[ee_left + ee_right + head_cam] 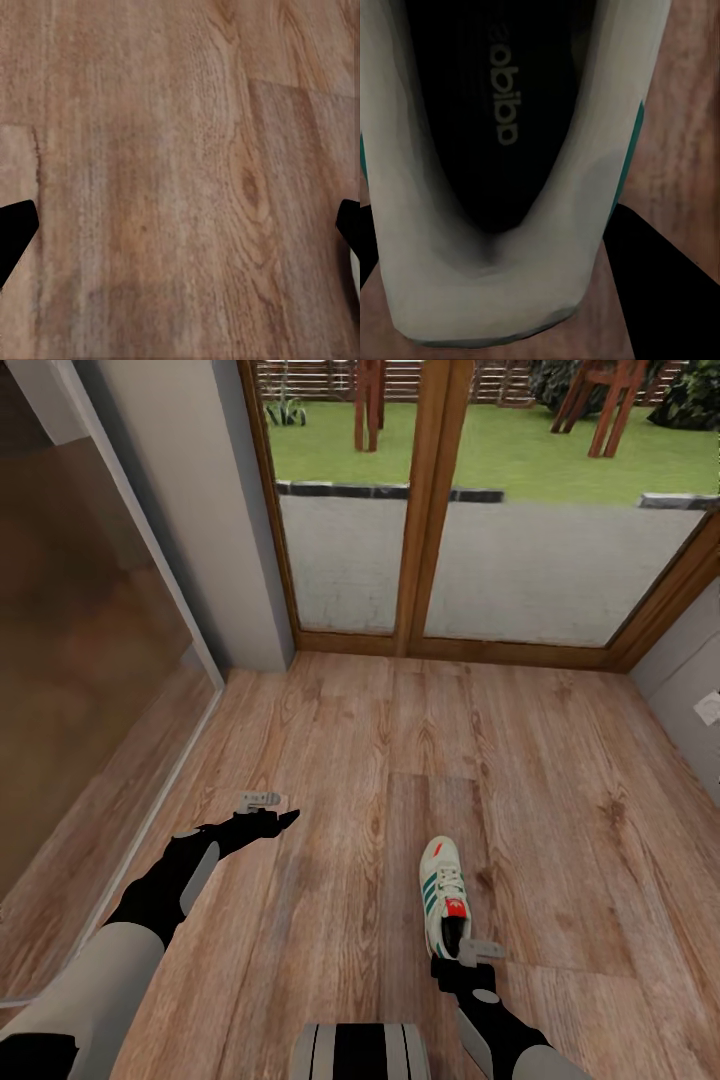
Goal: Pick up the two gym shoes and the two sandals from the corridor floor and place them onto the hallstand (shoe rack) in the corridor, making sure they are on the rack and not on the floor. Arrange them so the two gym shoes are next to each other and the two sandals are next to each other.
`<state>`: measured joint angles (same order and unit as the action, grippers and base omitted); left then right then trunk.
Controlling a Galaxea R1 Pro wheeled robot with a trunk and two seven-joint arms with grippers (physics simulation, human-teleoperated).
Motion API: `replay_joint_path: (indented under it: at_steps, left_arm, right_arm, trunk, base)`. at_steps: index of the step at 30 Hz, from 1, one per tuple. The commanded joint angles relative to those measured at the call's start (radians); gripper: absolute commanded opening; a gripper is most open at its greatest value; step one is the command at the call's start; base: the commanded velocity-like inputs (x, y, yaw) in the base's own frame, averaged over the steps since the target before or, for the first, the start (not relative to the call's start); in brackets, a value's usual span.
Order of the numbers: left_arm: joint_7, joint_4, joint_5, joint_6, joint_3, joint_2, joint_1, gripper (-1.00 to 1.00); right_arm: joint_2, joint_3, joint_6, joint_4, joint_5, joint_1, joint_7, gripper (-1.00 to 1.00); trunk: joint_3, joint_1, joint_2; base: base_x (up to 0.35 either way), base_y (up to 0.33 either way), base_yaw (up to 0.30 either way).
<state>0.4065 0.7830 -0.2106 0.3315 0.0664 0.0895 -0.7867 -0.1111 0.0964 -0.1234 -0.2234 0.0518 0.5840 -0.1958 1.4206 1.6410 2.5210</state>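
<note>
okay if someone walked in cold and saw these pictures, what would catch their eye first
Probably the cream gym shoe with green stripes, alone on the wood-plank corridor floor, with the right gripper at its heel; the right wrist view looks straight into its dark opening. Next, the glass doors ahead onto a green garden, and the left gripper held over bare planks.

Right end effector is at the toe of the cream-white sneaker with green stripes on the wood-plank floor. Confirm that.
Not the toe. The right end effector is at the heel of the cream-white sneaker with green stripes, which lies on the wood-plank floor. The head view shows the toe pointing away, and the right wrist view looks into the heel opening.
</note>
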Motion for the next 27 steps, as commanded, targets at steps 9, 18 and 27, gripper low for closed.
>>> replay_joint_path:
  at_steps: [9, 18, 27]
  left_arm:
    - [-0.002, 0.001, -0.010, 0.009, 0.003, 0.001, 0.000, 1.00]
    - [0.000, 0.001, -0.011, 0.009, 0.003, 0.001, 0.000, 1.00]
    - [0.001, 0.001, -0.013, 0.009, 0.001, 0.007, 0.000, 1.00]
  right_arm:
    - [-0.001, 0.008, -0.004, 0.001, 0.004, 0.000, -0.001, -1.00]
    - [0.001, 0.008, -0.004, -0.018, 0.005, 0.000, -0.002, -1.00]
    - [0.001, 0.007, 0.026, -0.451, 0.004, 0.000, -0.002, -1.00]
  trunk:
    - [-0.034, -0.004, -0.002]
    - [-0.069, -0.008, -0.004]
    - [-0.104, -0.012, -0.006]
  base:
    - [0.000, 0.000, 0.000]
    - [0.000, 0.000, 0.000]
    - [0.000, 0.000, 0.000]
